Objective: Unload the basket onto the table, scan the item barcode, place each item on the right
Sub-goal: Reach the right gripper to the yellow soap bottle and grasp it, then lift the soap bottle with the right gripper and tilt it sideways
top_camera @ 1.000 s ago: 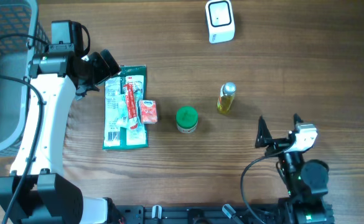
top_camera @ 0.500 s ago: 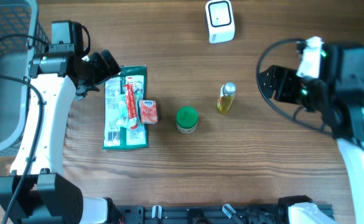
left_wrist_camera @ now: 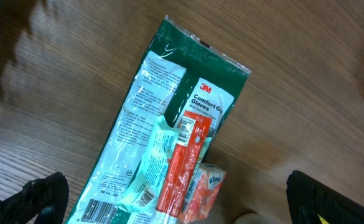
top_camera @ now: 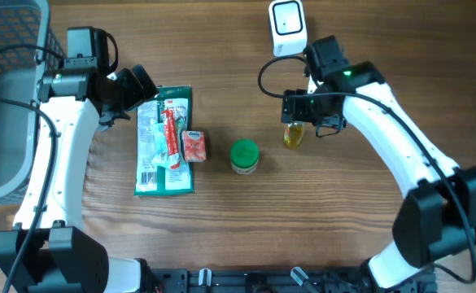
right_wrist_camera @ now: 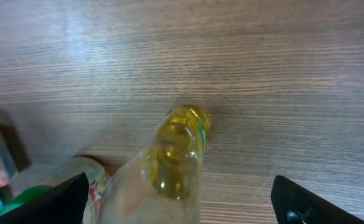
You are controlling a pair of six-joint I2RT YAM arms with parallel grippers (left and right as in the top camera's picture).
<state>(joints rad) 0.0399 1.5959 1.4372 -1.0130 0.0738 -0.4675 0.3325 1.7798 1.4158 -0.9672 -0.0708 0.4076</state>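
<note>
The right arm has swung in from the table's right side, and the right gripper [top_camera: 307, 115] now hangs directly over the small bottle [top_camera: 293, 137] of yellow liquid, its fingers spread wide to either side with nothing held. The left gripper [top_camera: 136, 89] has not shifted; it is fully spread and empty above the green glove packet [top_camera: 152, 175]. The bottle stands upright near the green-lidded jar [top_camera: 244, 156], below the white scanner [top_camera: 287, 28]. Everything sits on a wood-grain table [top_camera: 221, 244]; a grey mesh basket [top_camera: 10, 32] occupies the far left corner.
</note>
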